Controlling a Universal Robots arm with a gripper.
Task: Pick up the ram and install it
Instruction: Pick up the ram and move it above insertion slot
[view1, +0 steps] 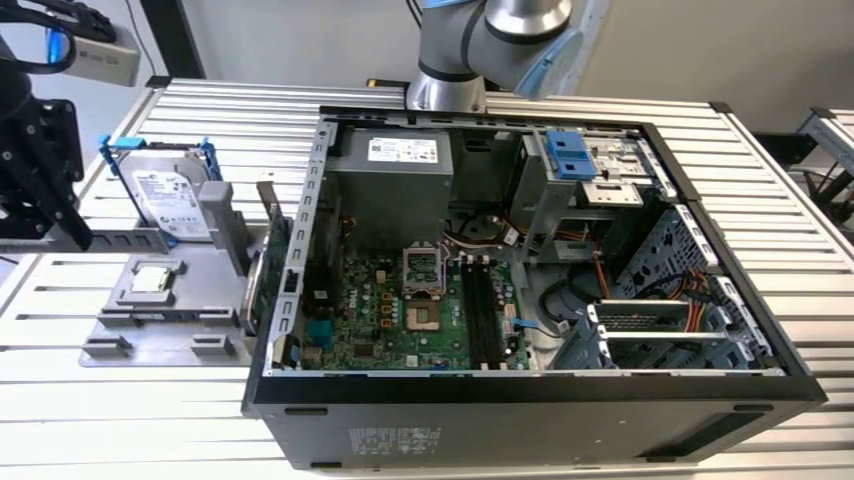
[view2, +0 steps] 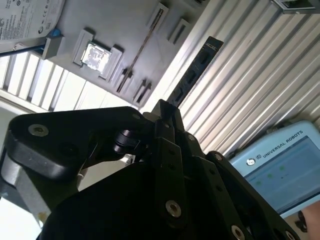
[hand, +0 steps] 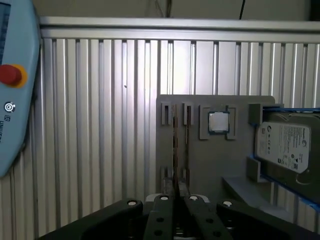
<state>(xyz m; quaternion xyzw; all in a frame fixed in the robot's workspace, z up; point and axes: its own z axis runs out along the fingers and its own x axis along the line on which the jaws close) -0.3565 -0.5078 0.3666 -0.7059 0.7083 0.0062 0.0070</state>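
Observation:
The ram (view2: 192, 75) is a long, thin dark stick, and my gripper (view2: 162, 107) is shut on one end of it. In the first wrist view the ram (hand: 175, 150) shows edge-on as a thin line rising from the closed fingertips (hand: 165, 200), in line with the grey parts tray (hand: 215, 160). In the exterior view the black gripper body (view1: 47, 185) hangs at the left edge, beside that tray (view1: 160, 335) and away from the open computer case (view1: 534, 390). The motherboard's black slots (view1: 483, 310) lie inside the case.
The tray carries a hard drive in a blue frame (view1: 167, 195), a processor chip (view1: 150, 278) and an upright green card (view1: 274, 255). A light blue teach pendant (view2: 280, 165) lies on the slatted metal table (view1: 120, 410). The arm's base (view1: 447, 90) stands behind the case.

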